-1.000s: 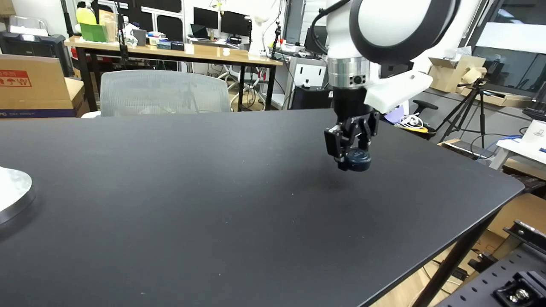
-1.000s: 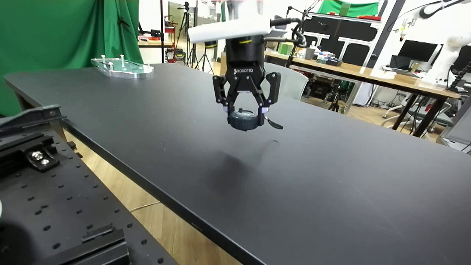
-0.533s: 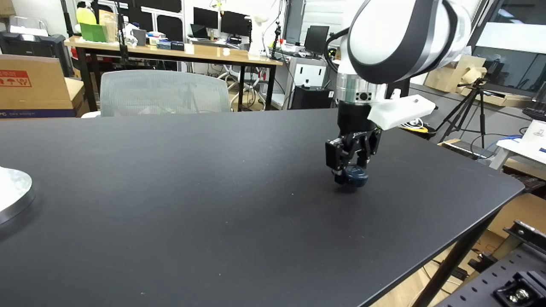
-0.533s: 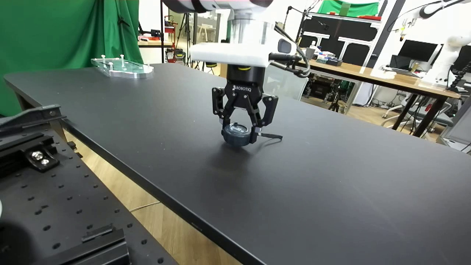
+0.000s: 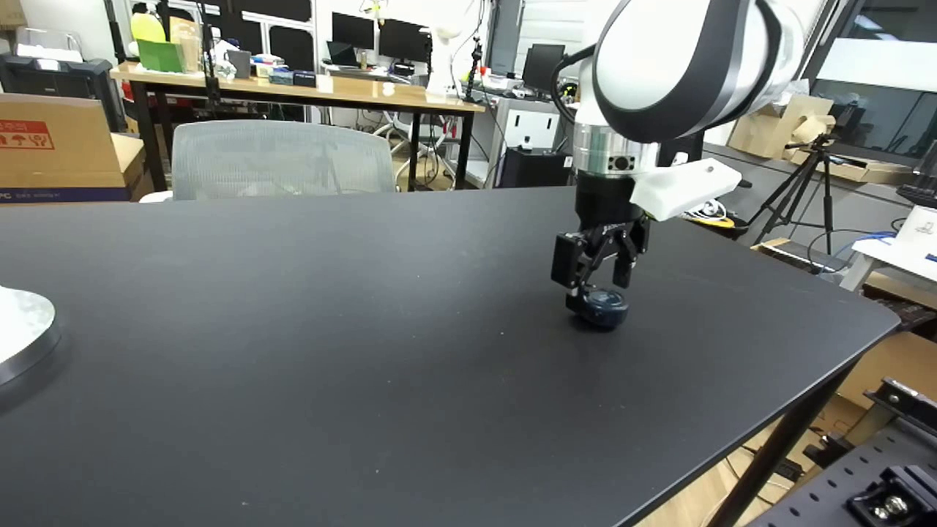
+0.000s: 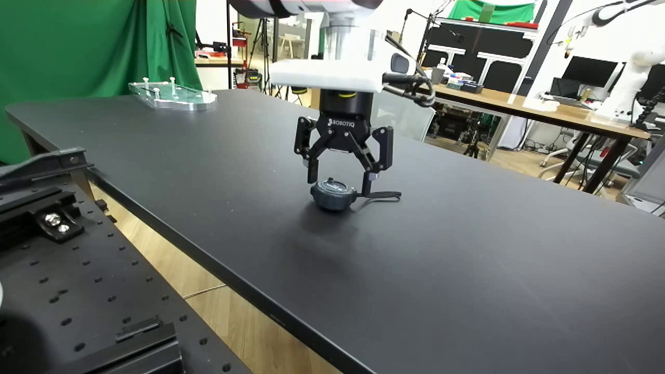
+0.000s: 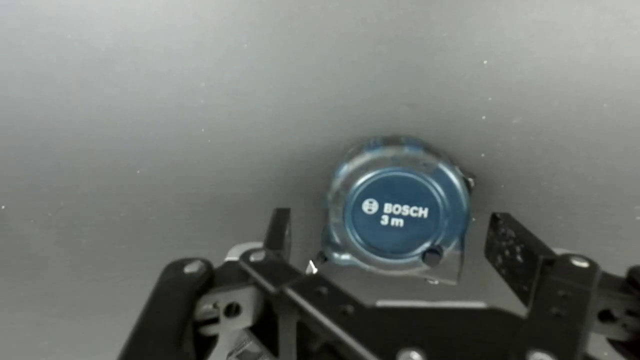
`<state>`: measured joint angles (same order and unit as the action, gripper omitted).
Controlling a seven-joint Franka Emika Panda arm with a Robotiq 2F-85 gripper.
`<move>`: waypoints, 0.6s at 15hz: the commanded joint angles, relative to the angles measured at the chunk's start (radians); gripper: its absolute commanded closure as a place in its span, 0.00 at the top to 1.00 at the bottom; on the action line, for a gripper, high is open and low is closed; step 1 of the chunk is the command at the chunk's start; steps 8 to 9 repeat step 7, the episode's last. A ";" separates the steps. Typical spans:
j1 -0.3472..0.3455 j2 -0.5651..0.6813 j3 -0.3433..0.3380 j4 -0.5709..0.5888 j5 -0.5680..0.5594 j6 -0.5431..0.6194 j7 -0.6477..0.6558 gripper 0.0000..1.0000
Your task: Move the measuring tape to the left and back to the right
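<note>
Measuring tape (image 7: 395, 215) down at the dark table (image 6: 441, 291), printed face up and a little tilted; can't tell if fully settled. Left to right in the wrist view: a finger (image 7: 278, 230), gap, tape, gap, the second finger (image 7: 517, 257), so the gripper (image 6: 340, 186), clamped on the tape a moment ago, now stands spread to either side without holding it, the strap (image 6: 384, 195) running past a fingertip in an exterior view. Looks like a release ending one leg of the move; whether left or return, unclear.
</note>
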<state>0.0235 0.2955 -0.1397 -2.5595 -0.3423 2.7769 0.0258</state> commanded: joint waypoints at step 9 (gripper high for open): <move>0.077 -0.210 0.011 -0.017 -0.200 -0.158 0.082 1.00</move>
